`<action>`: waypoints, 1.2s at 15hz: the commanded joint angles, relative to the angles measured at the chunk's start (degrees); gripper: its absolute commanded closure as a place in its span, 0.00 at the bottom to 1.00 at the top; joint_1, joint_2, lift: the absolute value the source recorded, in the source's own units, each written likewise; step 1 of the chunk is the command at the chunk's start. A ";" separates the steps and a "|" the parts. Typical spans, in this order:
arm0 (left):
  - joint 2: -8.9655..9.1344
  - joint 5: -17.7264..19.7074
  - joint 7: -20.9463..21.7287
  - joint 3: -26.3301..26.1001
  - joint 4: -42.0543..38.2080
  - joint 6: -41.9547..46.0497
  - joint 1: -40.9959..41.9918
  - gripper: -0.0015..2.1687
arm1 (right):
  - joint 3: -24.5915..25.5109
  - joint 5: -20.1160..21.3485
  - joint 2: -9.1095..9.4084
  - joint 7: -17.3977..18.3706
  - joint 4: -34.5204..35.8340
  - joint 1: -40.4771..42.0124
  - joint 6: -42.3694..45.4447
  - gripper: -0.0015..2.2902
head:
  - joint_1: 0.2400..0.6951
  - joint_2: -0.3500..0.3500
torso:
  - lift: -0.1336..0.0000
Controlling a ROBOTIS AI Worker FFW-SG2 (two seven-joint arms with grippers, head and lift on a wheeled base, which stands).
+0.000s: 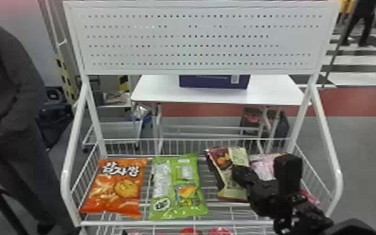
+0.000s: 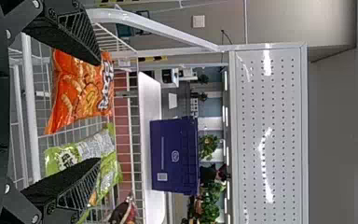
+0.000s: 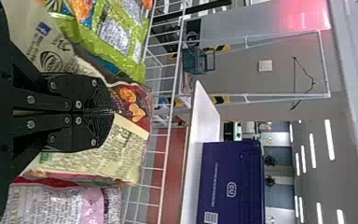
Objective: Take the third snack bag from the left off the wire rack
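The third snack bag [image 1: 228, 162] from the left, dark red with a pale green panel, rests tilted on the white wire rack [image 1: 71, 175], right of centre. My right gripper [image 1: 239, 173] comes in from the lower right and is shut on this bag. In the right wrist view its fingers [image 3: 91, 95] are pressed together over the bag [image 3: 121, 158]. My left gripper [image 2: 95, 112] is open with nothing between its fingers, in front of the orange bag [image 2: 77, 88] and the green bag [image 2: 81, 151].
An orange bag [image 1: 117, 186] and a green bag [image 1: 176, 187] lie left of the held bag, and a pink bag [image 1: 264, 165] lies right of it. A white pegboard [image 1: 196, 37] rises behind the rack. Farther back a table [image 1: 265, 90] carries a blue box [image 1: 214, 81].
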State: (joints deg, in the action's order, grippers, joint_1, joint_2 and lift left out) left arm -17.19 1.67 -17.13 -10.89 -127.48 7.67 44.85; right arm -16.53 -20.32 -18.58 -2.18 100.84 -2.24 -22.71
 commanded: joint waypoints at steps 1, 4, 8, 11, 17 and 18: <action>-0.04 0.00 -0.01 -0.01 -0.05 -0.07 -0.12 0.08 | 1.33 -1.30 -1.81 -0.11 4.54 2.15 0.24 0.97 | 0.57 0.50 | 1.00; -0.12 0.18 -0.01 -0.01 0.04 -0.07 -0.47 0.08 | 5.11 -3.23 -4.54 -0.11 13.50 8.75 2.00 0.97 | 0.57 0.50 | 1.00; -0.21 0.71 0.08 -0.01 0.22 -0.07 -1.35 0.08 | 9.85 -2.97 -5.33 -0.02 21.77 23.42 12.72 0.97 | 0.57 0.50 | 1.00; -0.47 0.97 -0.01 -0.01 0.22 0.11 -1.35 0.08 | 14.60 -3.23 -5.33 -0.28 25.19 33.97 18.70 0.97 | 0.57 0.50 | 1.00; -0.65 1.06 0.08 -0.36 -0.14 0.46 -1.26 0.08 | 23.74 -5.08 -4.80 -1.34 28.45 49.35 31.18 0.97 | 0.57 0.50 | 1.00; -0.65 1.06 0.08 -0.36 -0.14 0.46 -1.35 0.08 | 25.14 -5.34 -4.71 -1.34 28.62 50.93 31.53 0.97 | 0.57 0.50 | 1.00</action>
State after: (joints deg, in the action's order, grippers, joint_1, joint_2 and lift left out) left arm -17.84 2.73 -17.02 -11.22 -127.55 8.12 43.53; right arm 6.67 -25.09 -23.40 -3.50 129.10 46.27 7.86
